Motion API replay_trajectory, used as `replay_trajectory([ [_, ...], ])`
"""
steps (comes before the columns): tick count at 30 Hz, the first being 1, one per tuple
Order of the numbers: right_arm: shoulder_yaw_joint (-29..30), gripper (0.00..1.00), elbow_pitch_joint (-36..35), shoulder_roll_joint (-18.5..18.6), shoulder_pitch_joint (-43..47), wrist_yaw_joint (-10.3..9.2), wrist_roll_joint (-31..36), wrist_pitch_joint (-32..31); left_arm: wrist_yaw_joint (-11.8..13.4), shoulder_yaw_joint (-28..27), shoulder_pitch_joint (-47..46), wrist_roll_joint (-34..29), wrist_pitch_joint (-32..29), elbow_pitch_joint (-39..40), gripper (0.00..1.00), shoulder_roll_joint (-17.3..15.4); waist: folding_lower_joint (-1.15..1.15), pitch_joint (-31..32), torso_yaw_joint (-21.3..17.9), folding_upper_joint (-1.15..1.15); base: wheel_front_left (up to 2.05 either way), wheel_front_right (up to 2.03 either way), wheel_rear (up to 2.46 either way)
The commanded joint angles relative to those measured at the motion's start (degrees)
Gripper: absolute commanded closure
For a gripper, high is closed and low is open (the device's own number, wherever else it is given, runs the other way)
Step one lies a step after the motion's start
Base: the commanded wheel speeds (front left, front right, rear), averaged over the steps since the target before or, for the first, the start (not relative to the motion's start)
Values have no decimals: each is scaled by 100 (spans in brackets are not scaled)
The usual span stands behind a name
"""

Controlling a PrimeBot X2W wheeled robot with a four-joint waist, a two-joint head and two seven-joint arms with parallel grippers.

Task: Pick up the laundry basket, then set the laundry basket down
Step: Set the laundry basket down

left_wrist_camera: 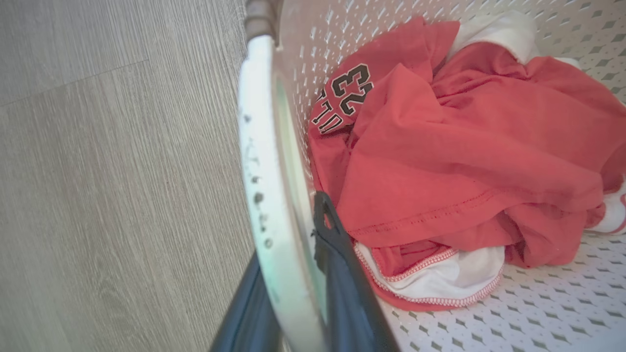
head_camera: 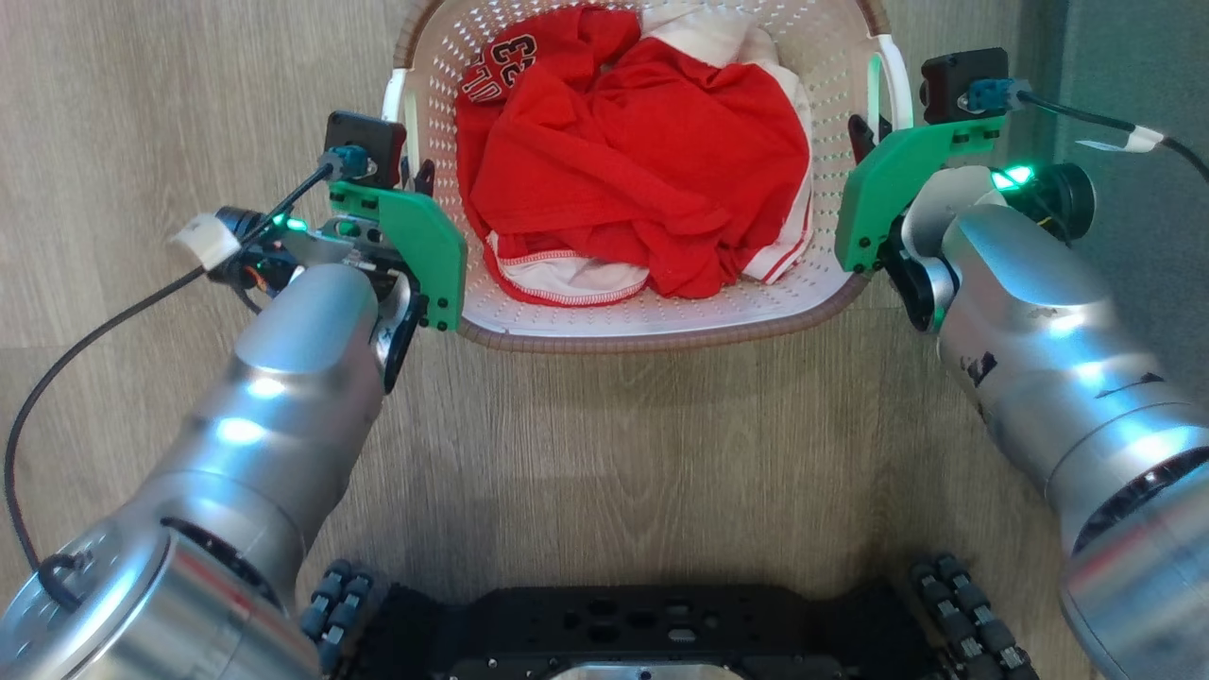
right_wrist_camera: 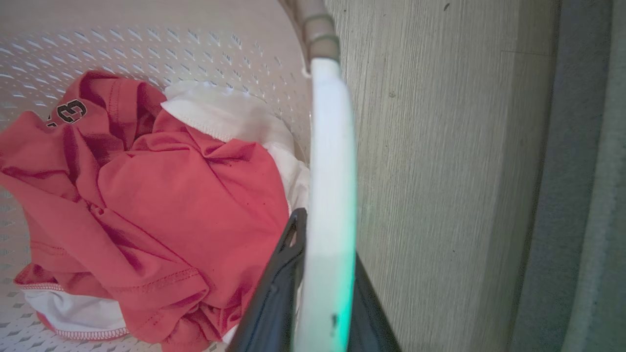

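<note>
The laundry basket (head_camera: pixel 661 316) is cream-white and perforated with a brown woven rim. It sits at the top middle of the head view with red and white clothes (head_camera: pixel 642 161) piled inside. My left gripper (head_camera: pixel 416 179) is shut on the basket's left white handle (left_wrist_camera: pixel 266 186), which runs between the two dark fingers (left_wrist_camera: pixel 342 283). My right gripper (head_camera: pixel 864 137) is shut on the right white handle (right_wrist_camera: pixel 330 171), one finger (right_wrist_camera: pixel 276 293) inside the basket and one outside. Whether the basket rests on the floor I cannot tell.
Pale wood-look floor (head_camera: pixel 614 453) lies all around. A grey strip (head_camera: pixel 1133 76) runs along the far right. My black wheeled base (head_camera: pixel 642 623) is at the bottom edge. Black cables (head_camera: pixel 94 340) trail from both wrists.
</note>
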State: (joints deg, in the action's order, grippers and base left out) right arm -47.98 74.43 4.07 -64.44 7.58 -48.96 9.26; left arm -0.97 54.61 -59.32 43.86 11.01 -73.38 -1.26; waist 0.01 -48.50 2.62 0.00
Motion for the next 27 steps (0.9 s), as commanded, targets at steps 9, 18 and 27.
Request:
replay_trajectory([
  [9, 437, 100, -48, -74, 130, -9, 555, 53, 22, 89, -69, -34, 63, -40, 100, -163, -1, -161, -16, 0, 0, 0, 0],
  [18, 878, 100, -47, -110, 155, -9, 1020, 52, 38, 189, -114, 17, 71, -37, 100, -163, -1, -270, -30, 0, 0, 0, 0],
  [27, 1037, 100, -47, -118, 163, -9, 1212, 53, 45, 271, -134, 104, 58, 0, 100, -162, -1, -317, 14, 0, 0, 0, 0],
])
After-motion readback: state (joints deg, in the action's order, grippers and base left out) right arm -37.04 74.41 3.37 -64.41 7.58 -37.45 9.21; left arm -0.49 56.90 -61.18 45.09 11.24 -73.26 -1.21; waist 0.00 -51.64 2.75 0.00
